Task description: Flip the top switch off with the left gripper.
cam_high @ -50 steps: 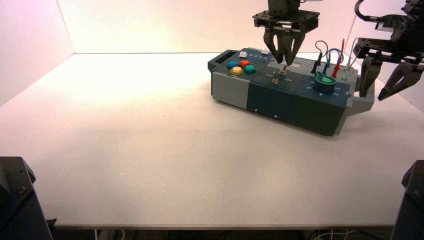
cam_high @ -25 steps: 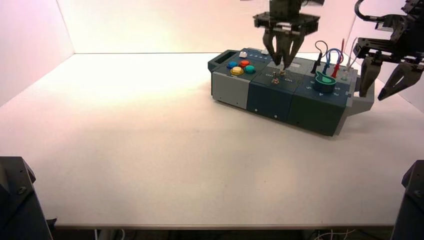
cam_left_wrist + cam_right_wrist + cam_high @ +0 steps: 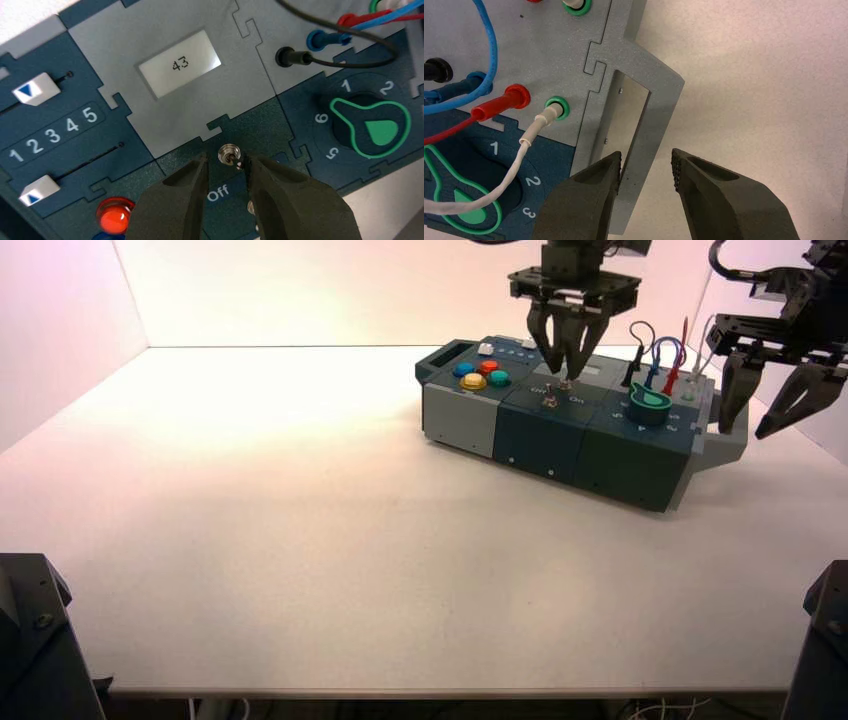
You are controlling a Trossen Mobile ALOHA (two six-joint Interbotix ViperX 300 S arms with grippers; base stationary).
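Note:
The top switch [image 3: 229,153], a small silvery toggle on a collar, sits just below the light grey plate [image 3: 120,60] whose display reads "43", on the dark blue middle module [image 3: 545,415]. My left gripper [image 3: 226,160] hangs over it [image 3: 566,372], fingers a little apart, with the toggle between the tips. The lever leans toward one fingertip [image 3: 248,162] and looks to touch it. "Off" lettering shows between the fingers. The second toggle [image 3: 250,205] is mostly hidden behind a finger. My right gripper [image 3: 775,405] hangs open at the box's right end.
The box carries coloured buttons [image 3: 480,374] on the left, two white sliders [image 3: 37,90], a green knob [image 3: 372,127] and plugged wires [image 3: 660,350] on the right. In the right wrist view my open right gripper [image 3: 646,162] straddles the grey end bracket [image 3: 639,125].
My left gripper has shifted a little and its fingers have narrowed, so the tips now flank the top switch. The right arm has not moved.

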